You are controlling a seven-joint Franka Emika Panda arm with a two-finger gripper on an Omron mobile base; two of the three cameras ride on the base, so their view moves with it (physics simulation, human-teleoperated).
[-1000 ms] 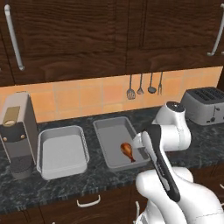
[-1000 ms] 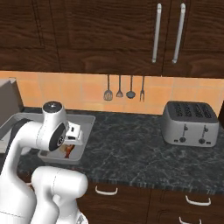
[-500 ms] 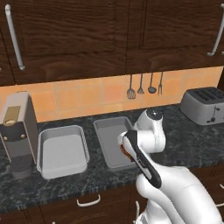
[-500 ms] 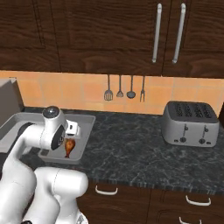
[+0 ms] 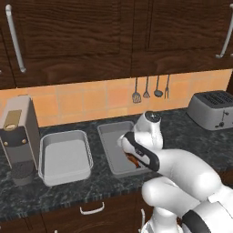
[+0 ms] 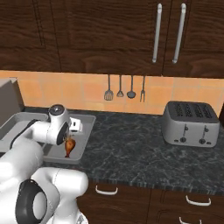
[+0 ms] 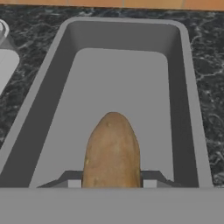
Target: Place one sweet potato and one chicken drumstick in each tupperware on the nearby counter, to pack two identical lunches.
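A Franka Panda arm hangs over the right-hand tupperware (image 5: 117, 150) on the marbled counter (image 6: 131, 144), its gripper (image 7: 112, 183) clamped narrow on a sweet potato (image 7: 112, 151) that juts out over the tray's bare floor. In the right base view a chicken drumstick (image 6: 69, 146) lies in that same tray just under the wrist; its twin tupperware (image 5: 63, 157) sits beside the coffee machine (image 5: 18, 136), with nothing seen in it. The risks look modest but real. Released from a height, the smooth, rounded potato could bounce or roll against the low wall and tip out onto the stone. Lowered carelessly, it could press down on the drumstick, whose exact spot beneath the hand cannot be told from the hand view.
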